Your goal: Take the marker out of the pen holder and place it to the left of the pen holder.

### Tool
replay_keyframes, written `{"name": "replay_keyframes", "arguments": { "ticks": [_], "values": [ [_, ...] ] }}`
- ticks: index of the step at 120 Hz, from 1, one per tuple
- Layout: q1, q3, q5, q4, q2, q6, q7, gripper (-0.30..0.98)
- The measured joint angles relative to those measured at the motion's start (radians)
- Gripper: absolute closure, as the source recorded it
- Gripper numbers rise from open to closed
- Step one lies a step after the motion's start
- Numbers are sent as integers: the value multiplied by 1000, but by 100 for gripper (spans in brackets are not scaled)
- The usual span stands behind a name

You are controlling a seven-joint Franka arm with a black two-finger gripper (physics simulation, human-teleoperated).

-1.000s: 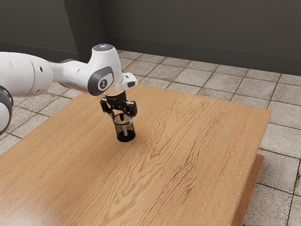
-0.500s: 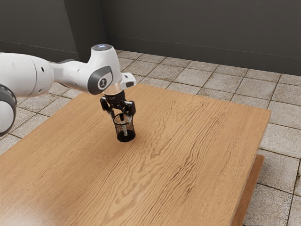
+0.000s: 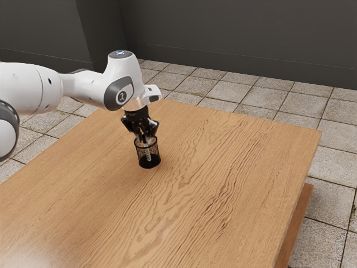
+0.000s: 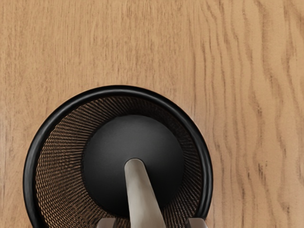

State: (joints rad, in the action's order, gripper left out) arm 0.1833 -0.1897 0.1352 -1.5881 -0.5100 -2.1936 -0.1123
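The claw (image 3: 146, 137) is above the round black mesh pen holder (image 3: 149, 163); the pale grey, rod-shaped marker (image 4: 141, 197) stands inside beneath it. I can't tell whether it's open or gripping.

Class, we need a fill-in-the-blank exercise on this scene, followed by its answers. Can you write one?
The lower end of the marker is ____ the pen holder.
The rim of the pen holder is coloured ____.
The table has a top with the grain of ____.
The floor is covered with pale ____.

Missing words: inside; black; wood; tiles.
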Motion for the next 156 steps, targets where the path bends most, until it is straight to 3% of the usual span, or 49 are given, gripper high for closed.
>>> {"name": "replay_keyframes", "arguments": {
  "ticks": [61, 93, 103, 133, 156],
  "values": [
    [2, 1, 6, 3, 11, 12, 10, 71],
    [-3, 22, 31, 6, 214, 94, 3, 72],
    [9, 76, 43, 10, 242, 127, 2, 72],
    [73, 103, 45, 63, 47, 167, 0, 73],
    [75, 93, 38, 76, 21, 175, 0, 73]
  ]
}}
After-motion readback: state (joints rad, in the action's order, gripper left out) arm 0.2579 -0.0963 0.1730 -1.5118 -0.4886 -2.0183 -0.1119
